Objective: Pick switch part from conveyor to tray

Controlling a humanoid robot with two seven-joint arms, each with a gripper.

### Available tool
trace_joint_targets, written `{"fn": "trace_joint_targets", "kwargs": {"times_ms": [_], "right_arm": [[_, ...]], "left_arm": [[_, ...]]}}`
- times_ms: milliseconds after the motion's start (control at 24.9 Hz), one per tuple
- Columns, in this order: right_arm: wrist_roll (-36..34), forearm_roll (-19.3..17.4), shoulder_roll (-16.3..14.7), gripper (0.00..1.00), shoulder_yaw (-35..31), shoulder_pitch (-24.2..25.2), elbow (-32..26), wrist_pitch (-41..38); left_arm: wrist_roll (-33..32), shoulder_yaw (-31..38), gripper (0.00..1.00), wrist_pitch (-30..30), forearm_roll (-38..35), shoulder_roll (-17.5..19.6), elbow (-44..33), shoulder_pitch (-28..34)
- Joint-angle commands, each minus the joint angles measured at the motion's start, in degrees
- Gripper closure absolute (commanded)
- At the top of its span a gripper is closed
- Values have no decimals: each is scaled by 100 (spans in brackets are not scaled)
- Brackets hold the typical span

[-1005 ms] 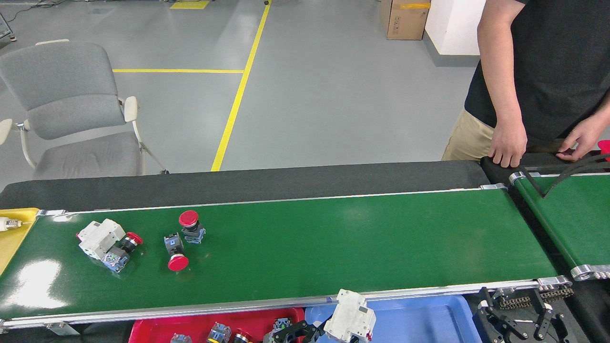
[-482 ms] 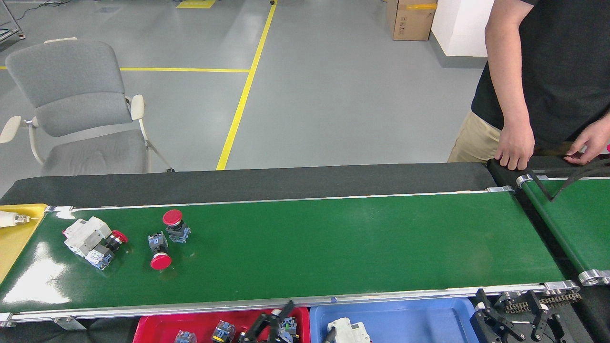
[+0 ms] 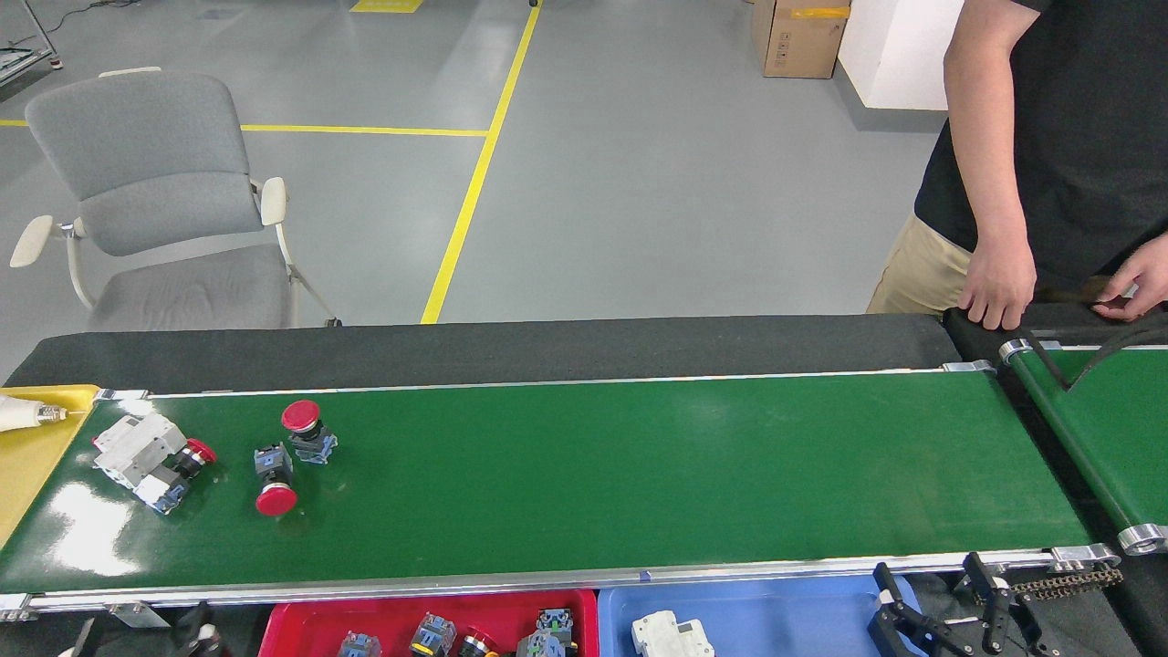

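The conveyor (image 3: 584,474) is the wide glossy green belt across the view. Near its left end lie a white breaker block (image 3: 135,444) touching a small red-capped switch (image 3: 178,467), and two red mushroom-button switches (image 3: 274,474) (image 3: 306,427). Below the near rail sit a red tray (image 3: 301,630) with several switch parts and a blue tray (image 3: 785,616) holding one white breaker (image 3: 666,635). My left gripper (image 3: 141,634) barely peeks in at the bottom left, open and empty. My right gripper (image 3: 935,604) is at the bottom right, open and empty.
A yellow tray (image 3: 27,456) adjoins the belt's left end. A narrower green belt (image 3: 1104,429) with a black guide bar runs at the right. A person stands behind it, hand (image 3: 999,292) on the black edge. A grey chair (image 3: 164,210) stands behind.
My left gripper let go of the white breaker, which now lies in the blue tray, then slid left along the bottom edge. The parts on the belt drifted left.
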Motion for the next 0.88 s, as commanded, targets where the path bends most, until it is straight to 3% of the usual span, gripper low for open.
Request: {"fn": "trace_joint_targets", "kwargs": {"times_ms": [0,201,442,683,844], "right_arm": [[0,41,48,3,-3,-11,-113,13],[-17,41,39,3,6,-82,-113,-39],[-17,32,56,3,102,-91,-95,-39],[-35,32,-58,2,419,-91,-69,-39],[-26,32,-58,2,647,-143,-60,-39]], "left_arm": [[19,9,1,-101,143,120,-76,-50],[-139,-158,1,-198,539,656,91,-524],[-262,-220,1,-207,521,937,1049,-1342],[-262,-114,1,-119,521,1245,1893,-1737],[-262,-114,1,232,512,1596,2657,-2247]]}}
